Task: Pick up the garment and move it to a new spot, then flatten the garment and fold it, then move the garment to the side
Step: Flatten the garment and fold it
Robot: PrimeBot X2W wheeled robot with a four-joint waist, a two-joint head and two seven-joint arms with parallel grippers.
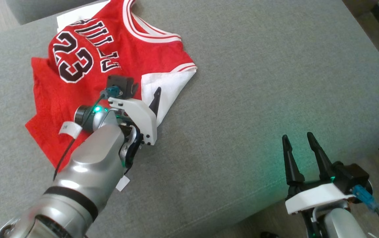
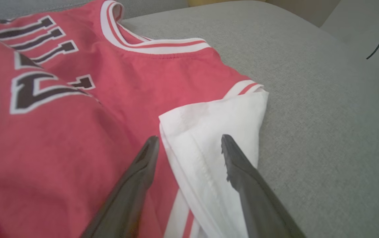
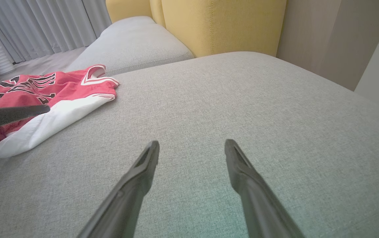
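A rumpled red jersey [image 1: 54,99], 23 up and white corner turned out, lies at 11 o'clock on the sofa [image 1: 258,82]. The left end effector [image 2: 188,137] hangs released over that corner, and the right end effector [image 1: 297,135] is released at 5 o'clock. Open sofa runs from 1 to 4 o'clock.

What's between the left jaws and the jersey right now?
Nothing visible. The left gripper hangs right over the jersey, jaws open, with only the jersey's own fabric below them.
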